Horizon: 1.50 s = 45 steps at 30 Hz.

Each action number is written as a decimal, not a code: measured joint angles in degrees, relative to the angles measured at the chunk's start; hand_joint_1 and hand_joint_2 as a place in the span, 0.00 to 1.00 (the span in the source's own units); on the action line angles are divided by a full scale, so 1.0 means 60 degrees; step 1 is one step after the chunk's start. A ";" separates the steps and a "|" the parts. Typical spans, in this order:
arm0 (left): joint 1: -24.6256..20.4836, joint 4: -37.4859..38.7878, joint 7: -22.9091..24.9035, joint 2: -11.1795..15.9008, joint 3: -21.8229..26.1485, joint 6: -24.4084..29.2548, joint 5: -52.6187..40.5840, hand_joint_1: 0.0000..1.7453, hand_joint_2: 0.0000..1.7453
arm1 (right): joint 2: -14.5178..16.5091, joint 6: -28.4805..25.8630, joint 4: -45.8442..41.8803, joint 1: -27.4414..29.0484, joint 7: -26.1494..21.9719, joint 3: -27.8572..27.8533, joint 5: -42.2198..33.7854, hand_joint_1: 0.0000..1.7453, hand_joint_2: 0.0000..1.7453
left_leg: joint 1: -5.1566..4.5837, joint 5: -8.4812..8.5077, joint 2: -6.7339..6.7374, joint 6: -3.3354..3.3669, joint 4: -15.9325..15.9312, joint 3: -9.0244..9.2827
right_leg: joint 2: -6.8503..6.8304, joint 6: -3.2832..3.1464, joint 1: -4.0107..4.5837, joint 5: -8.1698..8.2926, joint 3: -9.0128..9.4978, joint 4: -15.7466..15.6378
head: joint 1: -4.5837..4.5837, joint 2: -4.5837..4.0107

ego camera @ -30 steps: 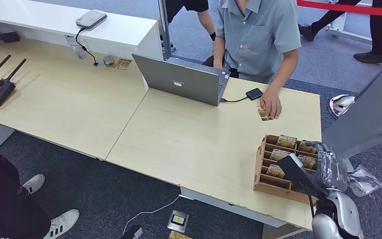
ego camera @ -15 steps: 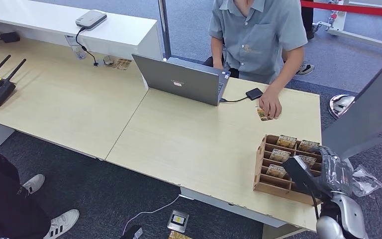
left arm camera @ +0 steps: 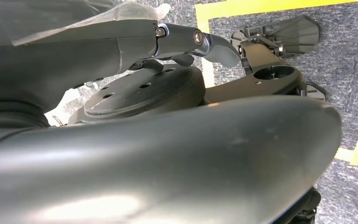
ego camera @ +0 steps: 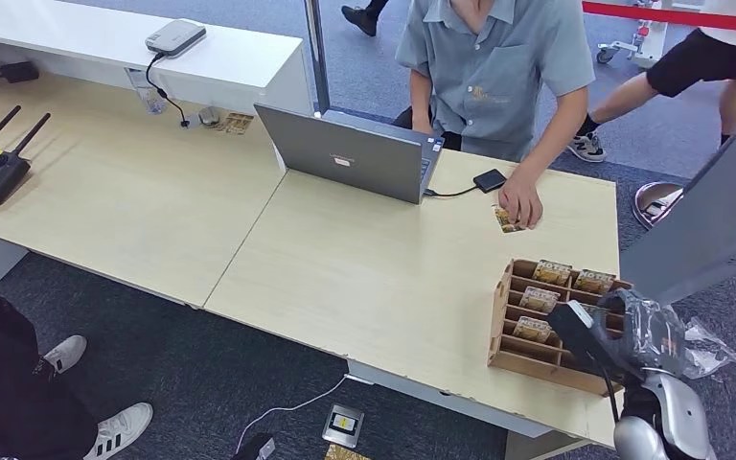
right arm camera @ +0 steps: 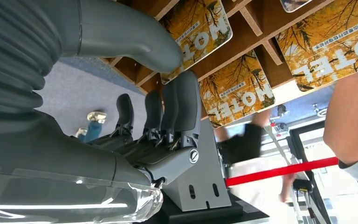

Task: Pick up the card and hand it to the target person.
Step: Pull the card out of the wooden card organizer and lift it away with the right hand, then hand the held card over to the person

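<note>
Pale wooden desk (ego camera: 364,268) carries everything. Right hand (right arm camera: 135,93) has thumb and fingertips closed together at the edge of a yellow hotel card (right arm camera: 235,95) slotted in the brown wooden rack (ego camera: 503,326); pinch that card's exposed edge squarely before lifting.

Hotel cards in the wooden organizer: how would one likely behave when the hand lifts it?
The hotel cards look thin, flat and glossy, so probably stiff, light and slippery. Leaning in the wooden organizer slots, one should slide out without tipping.
</note>
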 joint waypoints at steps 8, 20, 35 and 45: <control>0.0000 0.0000 0.0007 0.0000 0.0001 -0.0002 0.0021 0.00 0.00 | 0.0000 0.0030 0.0000 -0.0002 -0.0038 0.0005 0.0025 0.73 1.00 | 0.0000 0.0000 0.0000 0.0000 0.0000 0.0000 | 0.0000 0.0000 0.0000 0.0000 0.0001 0.0000 | 0.0000 0.0000; -0.0001 0.0000 0.0114 0.0000 0.0056 0.0050 0.0092 0.00 0.00 | 0.0014 0.0124 0.0011 -0.0079 -0.0143 0.0051 0.0047 0.99 1.00 | 0.0000 0.0000 -0.0001 0.0000 0.0000 -0.0001 | 0.0000 0.0000 0.0000 0.0000 0.0001 0.0000 | 0.0000 0.0000; 0.0019 0.0000 0.0117 0.0000 0.0161 0.0083 0.0203 0.00 0.00 | -0.0138 -0.0205 -0.0946 -0.0021 -0.0123 0.0179 0.0257 1.00 1.00 | 0.0000 0.0000 0.0001 0.0000 0.0001 0.0000 | 0.0000 0.0000 0.0000 0.0001 -0.0002 0.0000 | 0.0000 0.0000; 0.0026 0.0000 0.0117 0.0000 0.0187 0.0123 0.0302 0.00 0.00 | -0.0269 -0.0220 -0.2960 0.0147 0.0003 0.0096 0.1045 1.00 1.00 | 0.0000 0.0000 0.0003 0.0000 0.0001 0.0000 | 0.0001 0.0000 0.0000 0.0001 0.0000 0.0000 | 0.0000 -0.0002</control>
